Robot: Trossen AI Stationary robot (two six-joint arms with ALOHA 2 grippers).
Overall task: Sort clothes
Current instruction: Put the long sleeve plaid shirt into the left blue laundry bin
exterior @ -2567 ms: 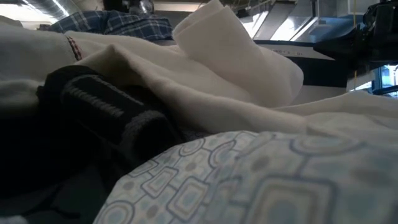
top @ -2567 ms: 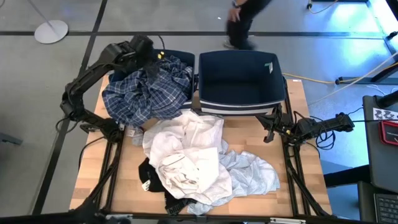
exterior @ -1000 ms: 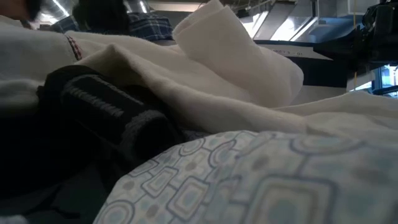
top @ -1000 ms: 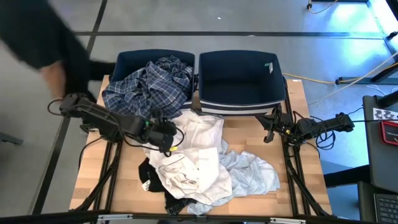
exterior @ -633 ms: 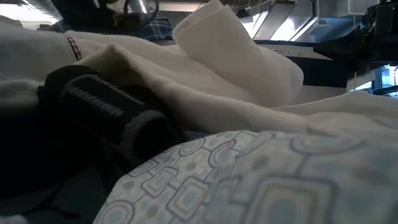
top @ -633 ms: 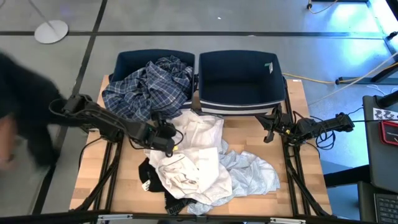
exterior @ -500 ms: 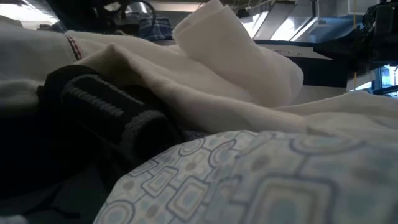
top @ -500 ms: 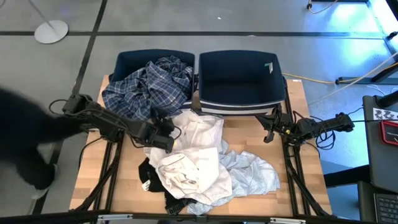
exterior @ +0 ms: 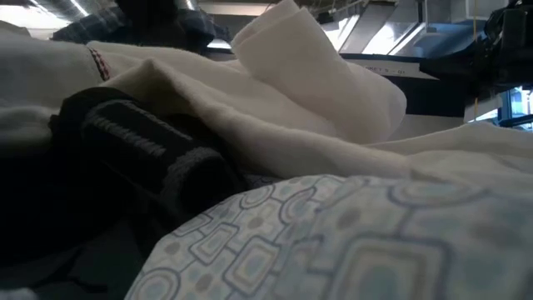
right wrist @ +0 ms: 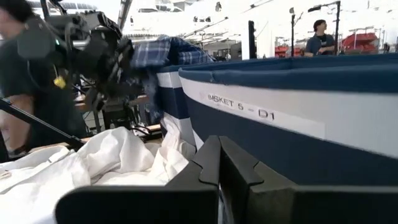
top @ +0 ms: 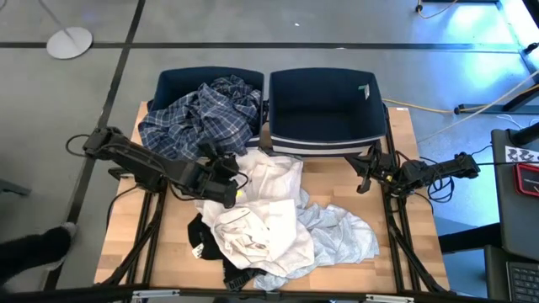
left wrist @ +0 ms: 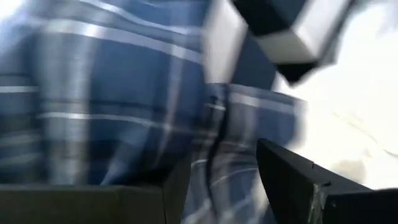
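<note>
A blue-white plaid shirt [top: 198, 118] lies in the left navy bin [top: 168, 80] and spills over its front wall onto the table. A heap lies in the middle of the table: a white garment [top: 253, 202], a pale blue patterned one [top: 345, 231] and a black one [top: 202, 236]. My left gripper [top: 226, 181] is open at the white garment's left edge, just near of the plaid shirt's hem [left wrist: 236, 118], which shows beyond its fingers [left wrist: 292, 174]. My right gripper [top: 364, 178] is shut and empty at the table's right, beside the right bin [top: 324, 105].
The right bin is empty and bears a white label [right wrist: 261, 112] on its front wall. In the low view the white garment [exterior: 316, 92], a black grey-striped piece [exterior: 141, 150] and the pale blue cloth [exterior: 333, 242] fill the foreground. A person's foot [top: 50, 244] shows left of the table.
My left gripper has moved well toward the table's near edge, from the left bin to the white garment. A person has walked past the table's left side. The clothes have kept still.
</note>
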